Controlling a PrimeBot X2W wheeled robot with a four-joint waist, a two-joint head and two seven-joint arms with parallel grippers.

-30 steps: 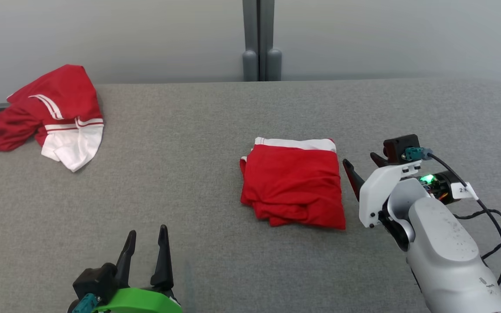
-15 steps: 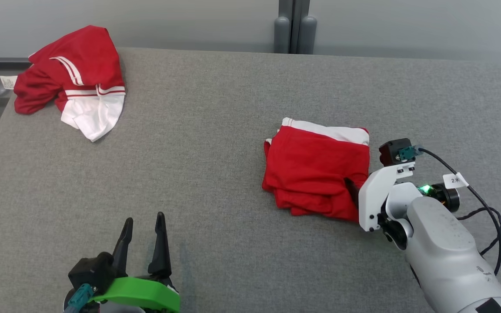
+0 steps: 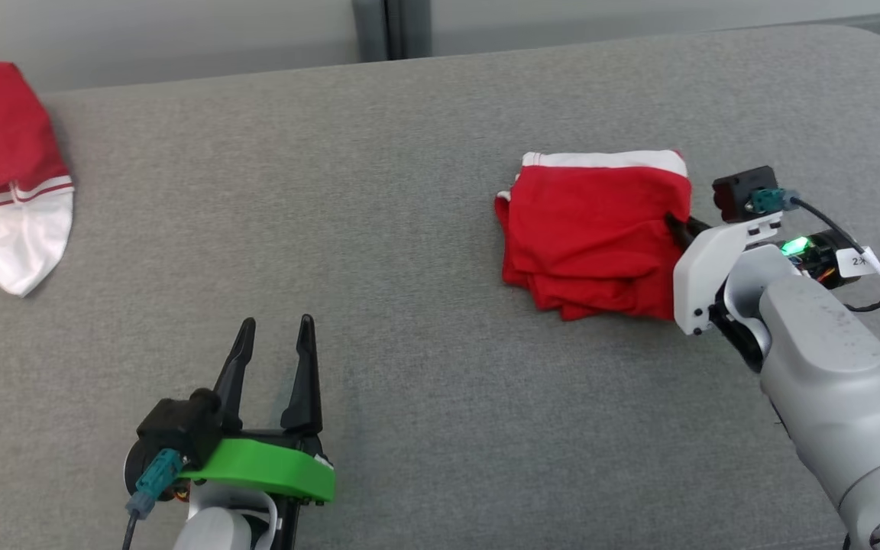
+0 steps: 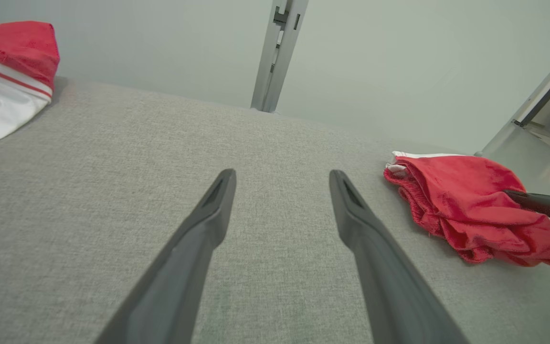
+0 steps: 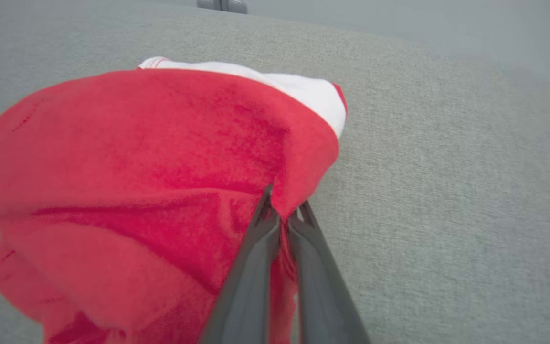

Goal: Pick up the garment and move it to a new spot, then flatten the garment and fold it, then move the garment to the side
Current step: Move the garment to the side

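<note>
A folded red garment (image 3: 593,229) with a white band along its far edge lies on the grey table (image 3: 379,191), right of centre. My right gripper (image 3: 677,224) is at its right edge, shut on the cloth. In the right wrist view the two fingers pinch the garment (image 5: 151,167) at its near right edge, my right gripper (image 5: 284,210) holding a fold of red fabric. My left gripper (image 3: 274,332) hovers open at the lower left, far from the garment. Between its spread fingers, my left gripper (image 4: 282,179) shows bare table, with the garment (image 4: 466,210) off to the right.
A second red and white garment (image 3: 4,176) lies crumpled at the table's far left edge, also seen as a red and white heap (image 4: 7,71) in the left wrist view. A grey post (image 3: 383,27) stands behind the table. The table's rounded right corner is near my right arm.
My right gripper has reached the folded garment's right edge and shut on it. The head camera has turned, shifting the whole picture. The left gripper stays open.
</note>
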